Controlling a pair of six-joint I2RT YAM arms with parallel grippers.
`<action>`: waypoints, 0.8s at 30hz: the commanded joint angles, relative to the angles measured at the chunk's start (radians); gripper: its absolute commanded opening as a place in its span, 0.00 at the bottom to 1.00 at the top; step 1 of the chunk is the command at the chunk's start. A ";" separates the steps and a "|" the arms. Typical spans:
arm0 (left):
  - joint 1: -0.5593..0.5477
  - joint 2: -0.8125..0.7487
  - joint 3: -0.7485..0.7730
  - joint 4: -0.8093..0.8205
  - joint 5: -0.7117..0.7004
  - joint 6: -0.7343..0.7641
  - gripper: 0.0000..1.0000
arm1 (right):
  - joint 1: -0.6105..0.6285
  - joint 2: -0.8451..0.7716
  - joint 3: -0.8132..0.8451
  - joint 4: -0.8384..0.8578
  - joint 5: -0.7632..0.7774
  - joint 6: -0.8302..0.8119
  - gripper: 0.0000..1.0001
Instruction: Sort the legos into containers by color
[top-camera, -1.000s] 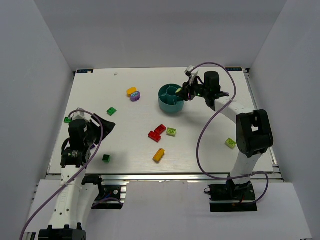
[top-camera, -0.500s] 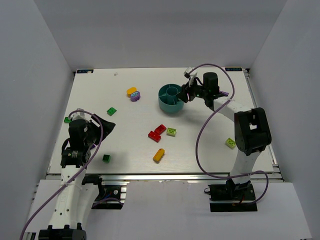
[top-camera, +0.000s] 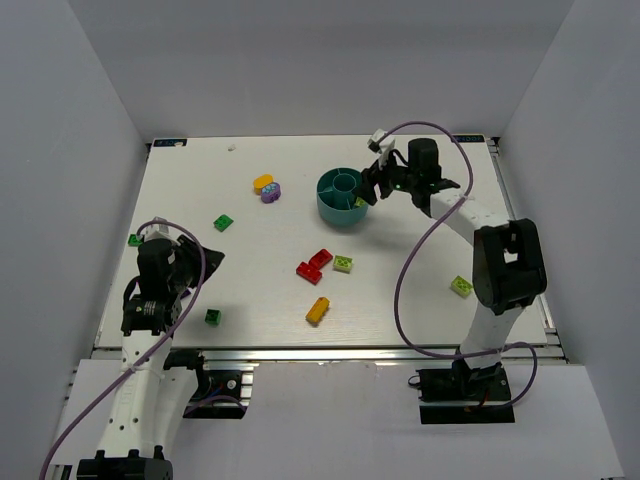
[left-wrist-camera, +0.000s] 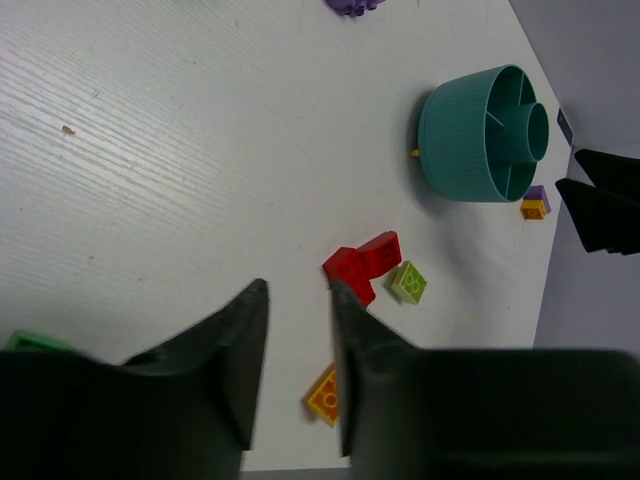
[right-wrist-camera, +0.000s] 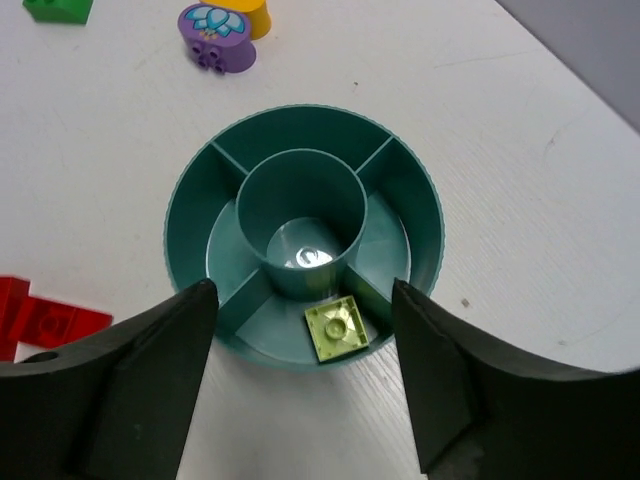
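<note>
One lime green lego (right-wrist-camera: 337, 330) lies flat, stud up, square, edges slightly askew | in the wedge of the teal dish (right-wrist-camera: 175, 215) nearest the right gripper (right-wrist-camera: 300, 285) | right fingers spread wide, empty | left gripper (left-wrist-camera: 298, 290) narrowly parted, empty.

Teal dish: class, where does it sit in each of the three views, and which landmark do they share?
Top external: teal dish upper middle, right of centre.
Left wrist: teal dish upper right, seen side-on.
Right wrist: teal dish fills the centre, seen from above.
Shared landmark: red legos, in all three views.
</note>
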 joint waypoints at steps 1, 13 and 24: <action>0.000 -0.005 0.008 -0.009 -0.015 -0.001 0.35 | -0.006 -0.140 0.070 -0.156 -0.005 -0.116 0.77; -0.001 0.015 0.024 -0.050 -0.044 -0.056 0.15 | -0.008 -0.525 -0.149 -0.575 -0.025 -0.277 0.75; 0.000 0.022 0.041 -0.199 -0.232 -0.194 0.00 | -0.029 -0.809 -0.387 -0.638 0.070 -0.222 0.29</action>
